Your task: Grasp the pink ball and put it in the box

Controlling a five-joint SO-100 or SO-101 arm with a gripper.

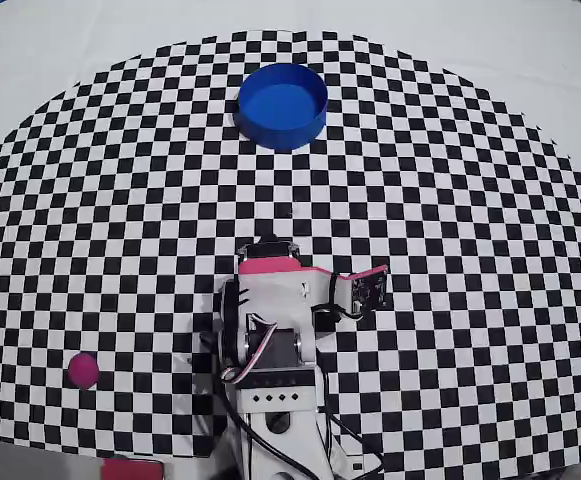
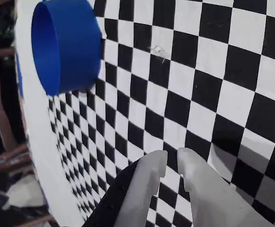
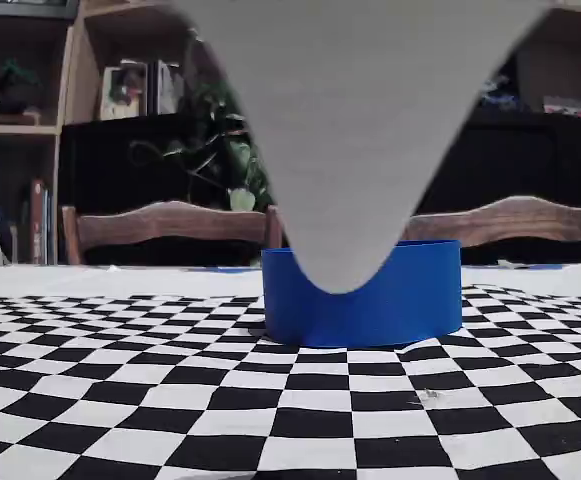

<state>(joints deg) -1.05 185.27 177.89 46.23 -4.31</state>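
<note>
The checkered counter (image 1: 490,300) spreads wide, with the arm (image 1: 270,340) folded near its lower middle in the overhead view. The box (image 1: 283,104) stands far ahead of the arm, empty. The end effector (image 2: 172,165) hangs over bare squares, fingers almost together, holding nothing. The ball (image 1: 82,369) lies well off to the arm's lower left, near the mat edge. Being smooth and round, it could roll off the counter if a finger nudges it during a closing approach.
</note>
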